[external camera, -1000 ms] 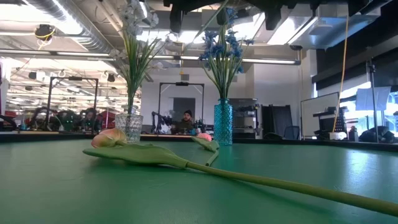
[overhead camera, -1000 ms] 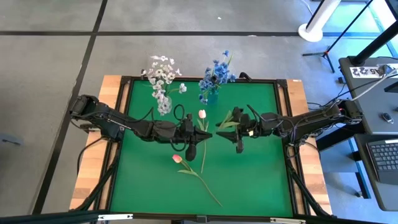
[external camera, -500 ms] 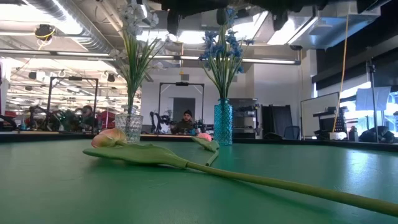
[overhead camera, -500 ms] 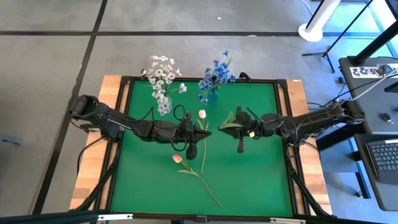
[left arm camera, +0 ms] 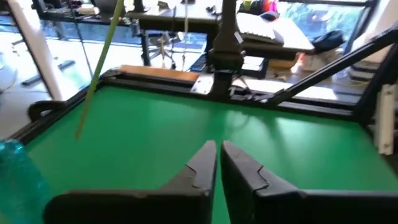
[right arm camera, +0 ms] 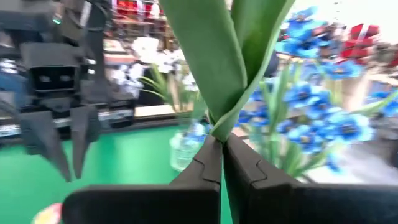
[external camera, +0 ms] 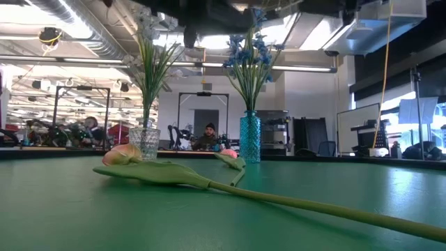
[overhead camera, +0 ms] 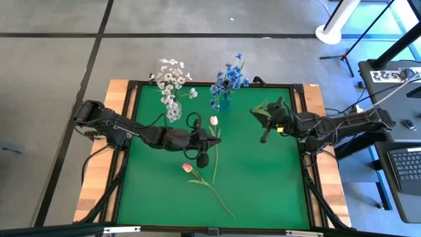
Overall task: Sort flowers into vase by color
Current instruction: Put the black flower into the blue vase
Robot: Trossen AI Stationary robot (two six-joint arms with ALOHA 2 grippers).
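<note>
1. Left end effector (overhead camera: 205,146), frame centre, fingers nearly pressed together, gripping nothing.
2. Two tulips (overhead camera: 189,168) lie on the green table (overhead camera: 263,184) beside it.
3. Right end effector (overhead camera: 265,137), upper right, pinches a leafy green stem (right arm camera: 221,68).

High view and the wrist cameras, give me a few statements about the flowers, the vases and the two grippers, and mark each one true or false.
1. The right gripper is shut on a green leafy stem. True.
2. The blue flowers stand in the clear glass vase. False: they stand in the blue vase; the clear vase holds the white flowers.
3. Two tulips lie on the green mat. True: a pink tulip and a white tulip.
4. The left gripper holds a tulip. False: its fingers are shut with nothing between them.
5. Both vases stand at the near edge of the mat. False: they stand along the far edge.
</note>
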